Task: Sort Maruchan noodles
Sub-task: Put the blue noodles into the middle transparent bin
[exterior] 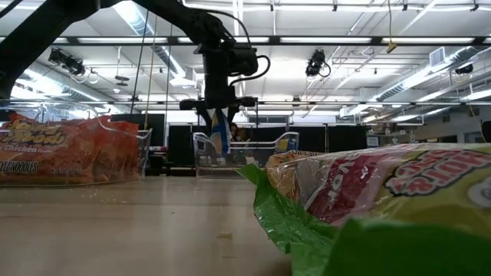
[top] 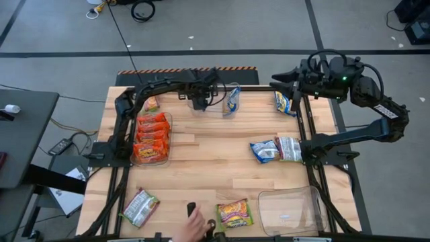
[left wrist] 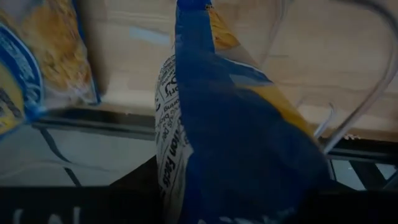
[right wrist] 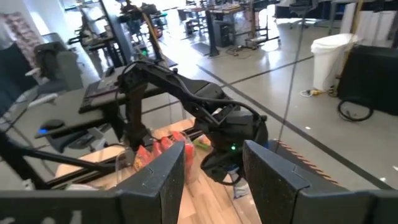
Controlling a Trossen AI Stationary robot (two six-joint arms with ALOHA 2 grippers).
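From above, the left gripper (top: 199,102) hangs beside a clear tray (top: 227,101) at the bench's (top: 208,168) far edge; level, it is clamped on a blue packet (exterior: 219,134) that may snag the rim; the right gripper (right wrist: 214,171), fingers apart, waits high above the bench.

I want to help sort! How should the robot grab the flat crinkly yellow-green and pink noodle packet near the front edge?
The yellow-green and pink noodle packet lies flat on the wooden table. Probably best to come straight down and pinch across its shorter width near the middle.
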